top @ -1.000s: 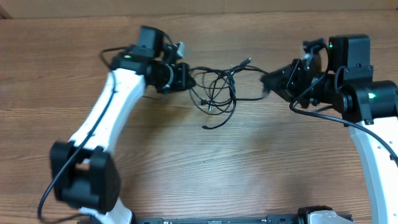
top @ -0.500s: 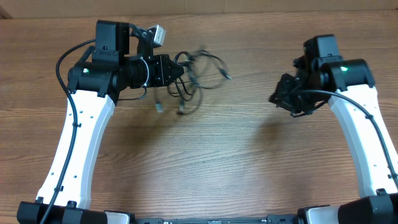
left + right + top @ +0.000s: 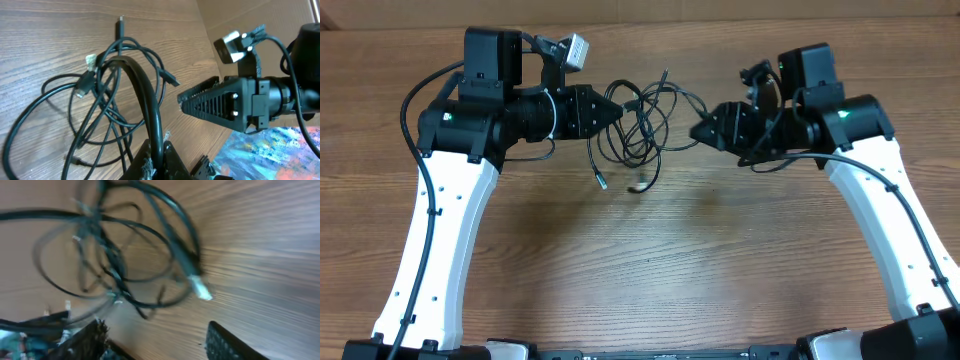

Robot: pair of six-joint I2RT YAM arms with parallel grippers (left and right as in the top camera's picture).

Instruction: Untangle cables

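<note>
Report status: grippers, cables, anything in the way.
Left gripper shut on the cables; they dangle from it, tangled. Right gripper open, empty, just right of them. Nothing else in the way.

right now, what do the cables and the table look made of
cables: black rubbery or plastic sheath, slight sheen, bending in loose loops; plug tips pale, maybe metal. table: brown wood grain, matte, could be laminate.

The overhead view is evenly, softly lit and mostly sharp, with only faint diffuse shadows beneath the cables (image 3: pixel 640 125) on the table (image 3: pixel 650 270). The left wrist view is crisp. The right wrist view is heavily motion-blurred: strands smear, wood grain streaks, and the fingers (image 3: pixel 226 345) at the bottom edge look soft.
</note>
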